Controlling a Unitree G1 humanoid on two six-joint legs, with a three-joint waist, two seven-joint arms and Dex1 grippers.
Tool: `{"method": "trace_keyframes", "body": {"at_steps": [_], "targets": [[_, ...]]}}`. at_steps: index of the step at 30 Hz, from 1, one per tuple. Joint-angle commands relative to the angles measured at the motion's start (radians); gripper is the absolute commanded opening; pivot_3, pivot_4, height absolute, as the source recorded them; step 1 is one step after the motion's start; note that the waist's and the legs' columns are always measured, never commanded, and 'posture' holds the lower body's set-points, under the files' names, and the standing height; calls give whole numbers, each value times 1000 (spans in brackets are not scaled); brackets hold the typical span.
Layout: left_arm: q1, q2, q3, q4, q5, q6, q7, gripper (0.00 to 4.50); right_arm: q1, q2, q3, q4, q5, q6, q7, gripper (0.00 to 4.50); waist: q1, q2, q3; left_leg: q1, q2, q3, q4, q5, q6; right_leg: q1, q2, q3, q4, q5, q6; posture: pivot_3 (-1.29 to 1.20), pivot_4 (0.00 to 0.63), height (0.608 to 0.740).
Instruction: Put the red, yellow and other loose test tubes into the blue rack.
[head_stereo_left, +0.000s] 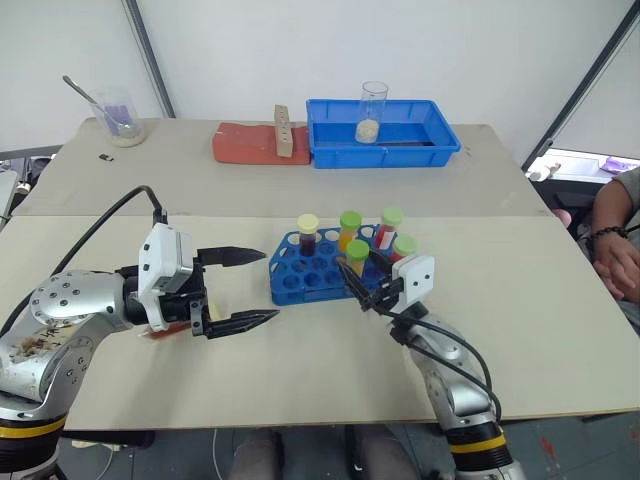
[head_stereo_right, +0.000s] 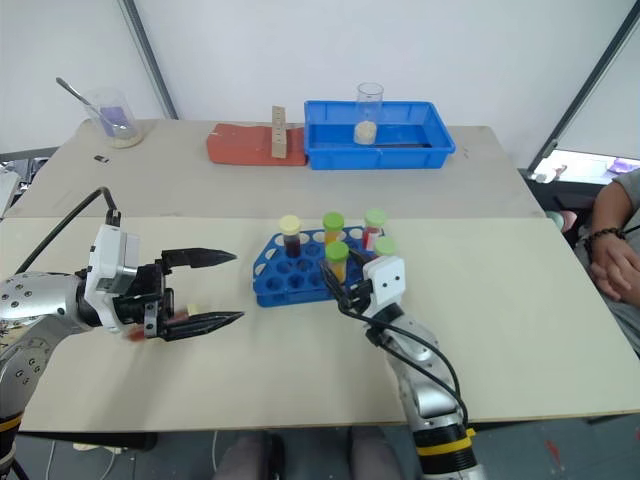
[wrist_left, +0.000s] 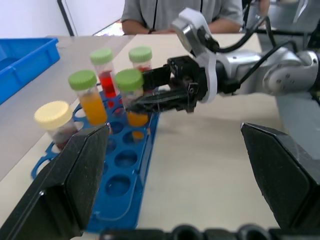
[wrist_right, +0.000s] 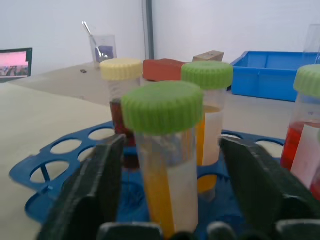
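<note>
Right gripper (head_stereo_left: 358, 283) stands at the near edge of the blue rack (head_stereo_left: 296, 283), its two black fingers spread apart on both sides of a yellow-orange tube (head_stereo_left: 356, 256) with green cap, which sits upright in a hole and does not look gripped. If the fingers pull back at a slant, one may catch the cap and tip this tube, or push the light rack. Beyond the fingers the rack holds four more tubes: dark red-brown (head_stereo_left: 307, 234), orange (head_stereo_left: 349, 228), and two red (head_stereo_left: 389, 226). Left gripper (head_stereo_left: 241, 288) hangs wide open and empty, well apart, at the rack's other side.
</note>
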Motion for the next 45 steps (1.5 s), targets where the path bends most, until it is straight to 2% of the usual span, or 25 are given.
{"method": "trace_keyframes", "body": {"at_steps": [1, 5, 8, 12, 16, 19, 21, 25, 26, 28, 32, 36, 40, 45], "targets": [[-3, 10, 30, -32, -22, 1, 4, 4500, 10, -29, 0, -73, 21, 15, 32, 4455, 0, 0, 0, 0, 0, 0, 0, 0, 0, 0, 0, 0, 0, 0, 0, 0, 150, 705], [18, 25, 36, -28, 10, -1, 17, 4500, 55, -111, -5, -143, 27, 50, 93, 4455, 0, 0, 0, 1, 0, 0, 0, 0, 0, 0, 0, 0, 1, 0, 0, 0, 150, 705], [54, 54, 57, -30, 22, 46, 52, 4500, 105, -217, -18, -219, 55, 103, 173, 4455, 1, 0, 0, 2, 0, 0, 0, 0, 0, 0, 0, 0, 2, -1, -1, 0, 150, 705], [169, 134, 131, -29, 106, 57, 59, 4500, 146, -397, -55, -331, 142, 198, 314, 4455, -2, 0, 0, 4, 0, 1, -1, 0, 0, 0, 0, 0, 6, -4, -2, 0, 150, 705], [220, 267, 176, 68, 205, 26, -22, 4500, 64, -598, -89, -423, 266, 361, 465, 4455, -1, 0, 1, 8, 0, 1, 0, 0, 0, 0, 0, 0, 9, -5, -3, 0, 150, 705], [203, 369, 125, 137, 279, -30, -103, 4500, -42, -690, -109, -447, 370, 493, 521, 4455, 3, 0, 2, 12, 0, 1, -1, 0, 0, 1, 0, 0, 9, -5, -3, 0, 150, 705], [184, 429, 72, 164, 324, -33, -131, 4500, -94, -733, -117, -470, 437, 553, 566, 4455, 4, 0, 2, 13, 0, 0, -1, -4, -7, 1, 0, 0, 8, -5, -3, 0, 150, 705], [94, 460, -30, 195, 329, 16, -166, 4500, -147, -785, -111, -513, 508, 605, 626, 4455, 11, 1, 3, 11, 0, 1, -2, -4, -7, 1, -2, 0, 7, -5, -3, 0, 150, 705], [66, 463, -69, 206, 353, 5, -174, 4500, -154, -788, -107, -519, 512, 607, 630, 4455, 11, 1, 3, 9, 0, 1, -2, -1, -2, 0, -1, 0, 7, -5, -3, 0, 150, 705], [8, 463, -142, 241, 415, -17, -184, 4500, -168, -776, -96, -533, 521, 620, 618, 4455, 11, 1, 3, 6, 0, 2, -2, -3, -2, -3, -1, 0, 7, -7, -4, 0, 150, 705], [-153, 433, -298, 314, 511, 10, -215, 4500, -167, -750, -99, -567, 561, 649, 586, 4455, 14, 1, 3, -3, -1, 1, -2, -5, -1, -9, 0, 0, 8, -5, -7, 0, 150, 705], [-294, 390, -429, 391, 589, 32, -282, 4500, -160, -728, -107, -589, 606, 681, 552, 4455, 17, 1, 3, -4, -1, 1, -1, -5, 0, -11, 0, 0, 8, -2, -3, 0, 150, 705], [-389, 349, -517, 443, 660, 40, -341, 4500, -149, -737, -117, -600, 633, 696, 548, 4455, 18, 0, 3, -5, -1, 1, 1, -5, 0, -10, 0, 0, 8, -3, -2, 0, 150, 705], [-432, 325, -582, 457, 724, 90, -370, 4500, -145, -740, -120, -605, 649, 703, 539, 4455, 16, 0, 3, -4, -1, 0, 2, -5, 0, -9, 0, 0, 9, -5, 0, 0, 150, 705]]}}
